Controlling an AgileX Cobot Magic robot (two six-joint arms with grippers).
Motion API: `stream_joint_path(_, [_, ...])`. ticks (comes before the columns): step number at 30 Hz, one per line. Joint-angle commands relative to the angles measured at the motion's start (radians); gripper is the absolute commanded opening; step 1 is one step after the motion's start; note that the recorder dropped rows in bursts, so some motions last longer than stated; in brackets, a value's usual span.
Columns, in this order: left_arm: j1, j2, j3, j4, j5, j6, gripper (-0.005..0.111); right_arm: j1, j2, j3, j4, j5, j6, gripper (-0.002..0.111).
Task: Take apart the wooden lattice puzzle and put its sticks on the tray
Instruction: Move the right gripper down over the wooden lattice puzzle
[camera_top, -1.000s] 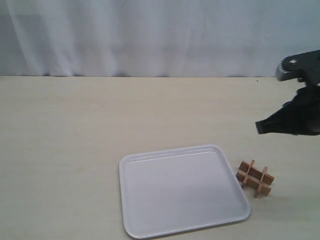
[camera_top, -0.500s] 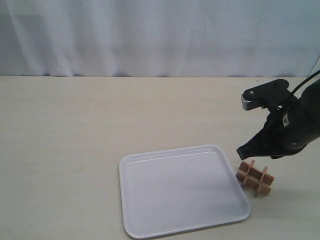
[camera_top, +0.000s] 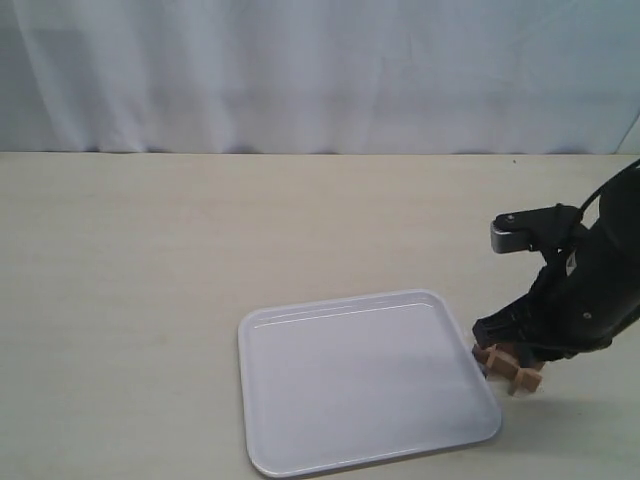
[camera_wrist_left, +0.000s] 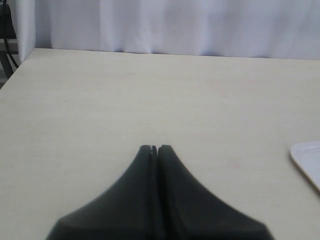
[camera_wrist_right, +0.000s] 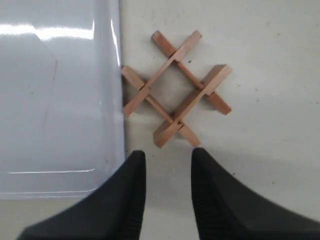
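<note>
So the small light-brown wooden lattice puzzle (camera_wrist_right: 192, 104) is in one piece, four notched sticks crossed two by two. It's lying flat on the pale beige worktop (camera_top: 200, 230), right next to the flat white rectangular plastic tray (camera_top: 300, 340) on the right arm's side, with one stick end right up against the tray's rim. Nothing's on the tray. The black right arm (camera_top: 590, 290) is low over the puzzle. Its jaws are spread with a clear gap and aren't pinching anything, and the tips are just short of the nearest stick ends. Can't tell if one tip touches. The left arm's jaws are pressed together over bare worktop, well away from the puzzle.
</note>
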Motion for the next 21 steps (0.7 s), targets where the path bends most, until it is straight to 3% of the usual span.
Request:
stream_joint_path(1, [0.001, -0.001, 0.002, 0.003, -0.004, 0.001, 0.0, -0.001, -0.002, 0.088, 0.087, -0.068, -0.009, 0.031])
stream_joint_path(10, [0.001, -0.001, 0.002, 0.003, -0.003, 0.001, 0.0, -0.005, -0.002, 0.233, 0.121, -0.402, 0.046, 0.031])
stream_joint_path(21, [0.001, -0.001, 0.002, 0.003, -0.003, 0.001, 0.0, -0.006, 0.0, 0.233, 0.076, -0.369, 0.091, 0.031])
